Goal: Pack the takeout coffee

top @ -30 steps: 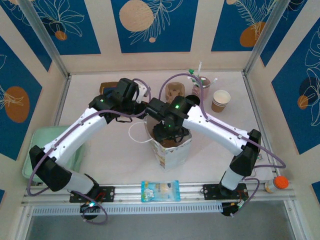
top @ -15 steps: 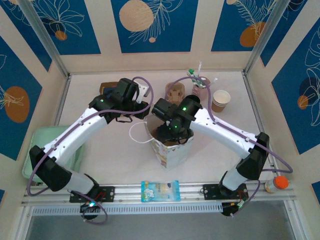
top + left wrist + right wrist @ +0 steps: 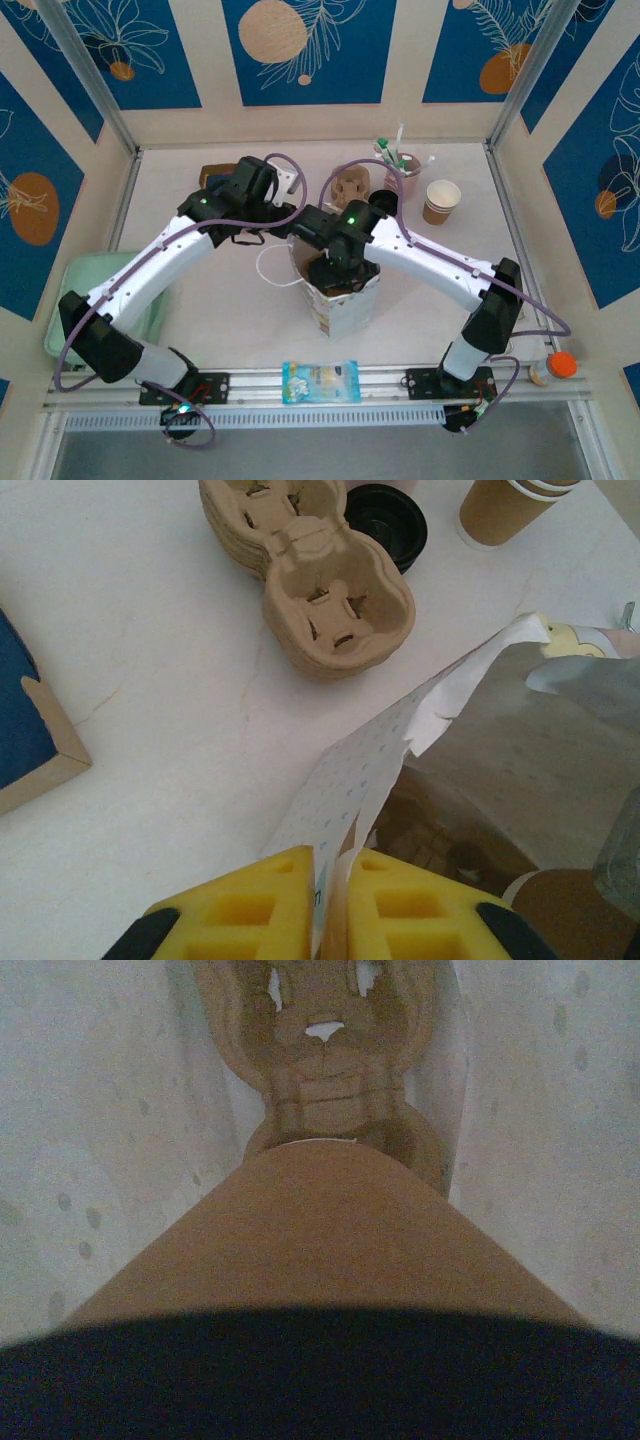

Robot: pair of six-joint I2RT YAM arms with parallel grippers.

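A white patterned paper bag [image 3: 345,300] stands open at mid-table. My left gripper [image 3: 332,880] is shut on the bag's torn back edge [image 3: 370,770] and holds it. My right gripper [image 3: 335,262] reaches down into the bag's mouth. In the right wrist view the takeout coffee [image 3: 320,1230], a kraft-brown cup with a black lid nearest the camera, sits right in front of the lens between the bag's walls. The fingers are hidden behind it. A brown pulp cup carrier [image 3: 320,1060] lies at the bag's bottom below the cup.
Behind the bag lie a stack of pulp carriers [image 3: 350,185], black lids [image 3: 383,203], a pink cup of stirrers [image 3: 400,172] and nested brown cups [image 3: 441,200]. A green tray [image 3: 75,290] sits at the left edge. A snack packet [image 3: 320,380] lies at the front rail, an orange-capped bottle [image 3: 555,367] at the right.
My right arm has shifted over the bag, its wrist swinging right and then back left at the bag's mouth. The left arm and the bag edge stay put.
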